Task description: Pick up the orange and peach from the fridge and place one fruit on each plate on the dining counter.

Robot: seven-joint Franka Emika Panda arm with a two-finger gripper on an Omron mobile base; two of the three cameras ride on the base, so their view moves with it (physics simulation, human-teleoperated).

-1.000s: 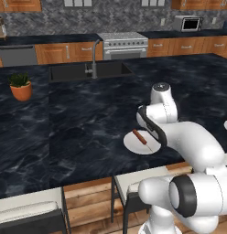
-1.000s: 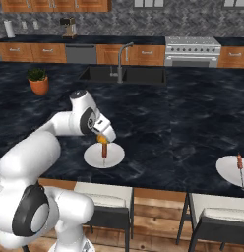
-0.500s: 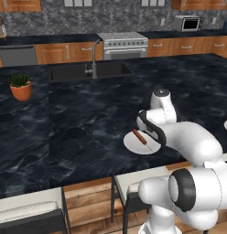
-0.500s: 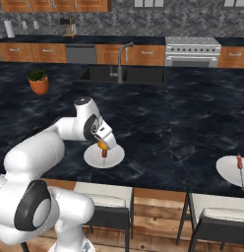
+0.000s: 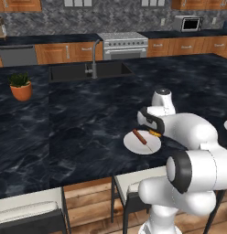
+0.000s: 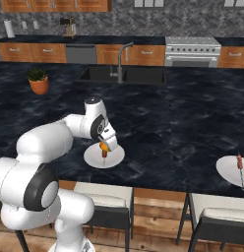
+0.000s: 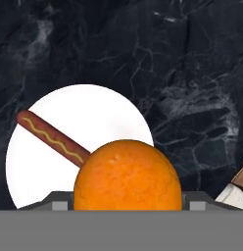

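My gripper (image 6: 104, 146) is shut on the orange (image 7: 127, 176), a bright round fruit, and holds it just above the near white plate (image 6: 114, 158) on the black dining counter (image 6: 168, 133). A sausage (image 7: 51, 138) with a mustard line lies across that plate (image 7: 94, 117). From the left base view the orange (image 5: 155, 133) peeks out under the hand at the plate's (image 5: 136, 145) right rim. A second plate (image 6: 229, 170) at the far right carries another sausage (image 6: 239, 161). A reddish spot on its cut-off edge could be the peach; I cannot tell. The fridge is out of view.
Pale stools (image 6: 106, 201) stand along the counter's near edge. A potted plant (image 6: 38, 81) sits at the far left of the counter. A sink with a tall faucet (image 6: 121, 56) lies at the back, with a stove (image 6: 192, 49) and wooden cabinets behind.
The arm has lowered the orange and carried it slightly toward the near edge, down over the plate with the sausage. The base and the plates have not moved.
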